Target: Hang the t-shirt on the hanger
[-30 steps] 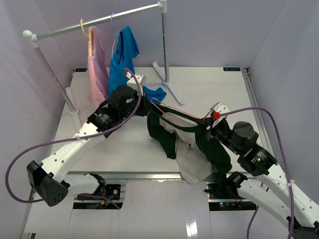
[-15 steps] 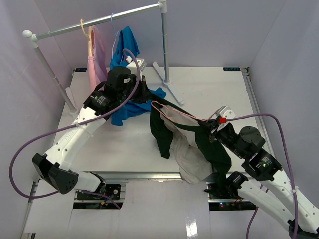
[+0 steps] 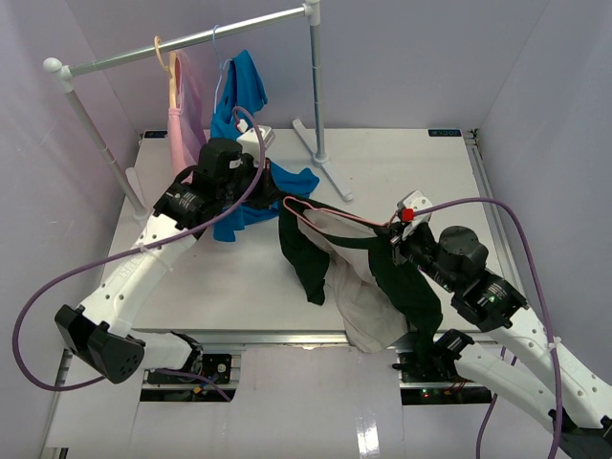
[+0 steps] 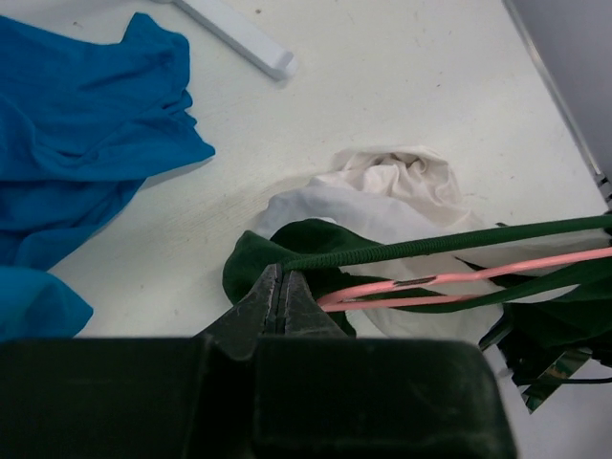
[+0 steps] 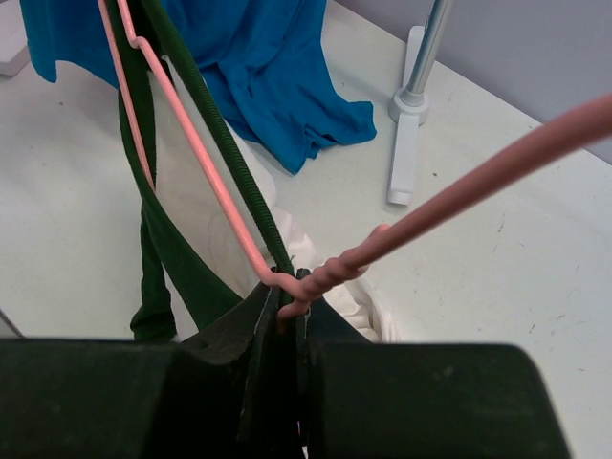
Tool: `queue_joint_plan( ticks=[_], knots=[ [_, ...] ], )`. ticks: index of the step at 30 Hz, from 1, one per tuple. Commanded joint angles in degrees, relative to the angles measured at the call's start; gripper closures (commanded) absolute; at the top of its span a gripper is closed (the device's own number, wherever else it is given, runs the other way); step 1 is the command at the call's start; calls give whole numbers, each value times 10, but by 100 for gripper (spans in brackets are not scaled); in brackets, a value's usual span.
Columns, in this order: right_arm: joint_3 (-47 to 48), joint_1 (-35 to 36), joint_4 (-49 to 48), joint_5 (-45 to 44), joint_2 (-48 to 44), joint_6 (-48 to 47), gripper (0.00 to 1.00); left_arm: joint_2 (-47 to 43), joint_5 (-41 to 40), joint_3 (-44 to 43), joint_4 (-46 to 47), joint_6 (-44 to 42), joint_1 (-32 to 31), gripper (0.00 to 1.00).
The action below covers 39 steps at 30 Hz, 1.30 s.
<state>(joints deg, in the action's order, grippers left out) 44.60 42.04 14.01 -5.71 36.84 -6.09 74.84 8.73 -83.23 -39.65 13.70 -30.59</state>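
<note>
The left gripper [image 4: 280, 279] is fully closed, pinching the dark green neck edge of the t-shirt [image 3: 368, 296]; the ribbed band runs taut from its tips toward the right. The looped end of the hanger [image 4: 497, 271] lies just beside these tips, inside the neck opening. The right gripper [image 5: 287, 298] is clamped on the hanger's twisted neck below the hook. The hanger spans between both grippers above the table [image 3: 402, 163], and the shirt's white body hangs down to the near table edge. The rack rail [image 3: 191, 40] carries a pink garment [image 3: 186, 124] and a blue shirt [image 3: 239, 105].
</note>
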Motion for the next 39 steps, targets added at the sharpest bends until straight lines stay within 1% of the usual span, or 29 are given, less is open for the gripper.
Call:
queue_joint_plan(
  ticks=[1, 4, 8, 11, 17, 20, 22, 23, 25, 30, 33, 39],
  knots=[
    [23, -6, 19, -57, -18, -4, 92, -26, -153, 30, 11, -35, 26, 100],
    [24, -6, 22, -58, -25, -4, 92, -28, -165, 49, 21, -38, 26, 100],
    [20, -6, 36, -60, -29, -13, 92, -49, -146, 58, 41, -33, 26, 100],
    [7, -6, 34, -51, -36, -17, 92, -56, -135, 42, 36, -30, 26, 100],
    [-7, -6, 28, -29, -49, -30, 92, -45, -112, -17, 15, -24, 25, 100],
    [-1, -6, 35, -32, -40, -29, 92, -32, -85, -42, 10, -24, 25, 100],
    [0, -6, 33, -40, -36, -25, 92, -23, -27, -47, 11, -24, 24, 100],
    [1, -6, 31, -40, -31, -22, 92, -18, -16, -49, 10, -24, 19, 100],
    [9, -6, 28, -40, -17, -15, 92, -12, 6, -53, 11, -24, 8, 100],
    [47, -6, 27, -38, 36, -2, 92, 0, 25, -46, 25, -23, -17, 100],
    [79, -6, 28, -35, 93, 11, 92, 5, 37, -29, 48, -19, -46, 100],
    [128, -5, -2, -20, 167, 37, 92, 28, 44, -15, 87, -10, -99, 100]
  ],
)
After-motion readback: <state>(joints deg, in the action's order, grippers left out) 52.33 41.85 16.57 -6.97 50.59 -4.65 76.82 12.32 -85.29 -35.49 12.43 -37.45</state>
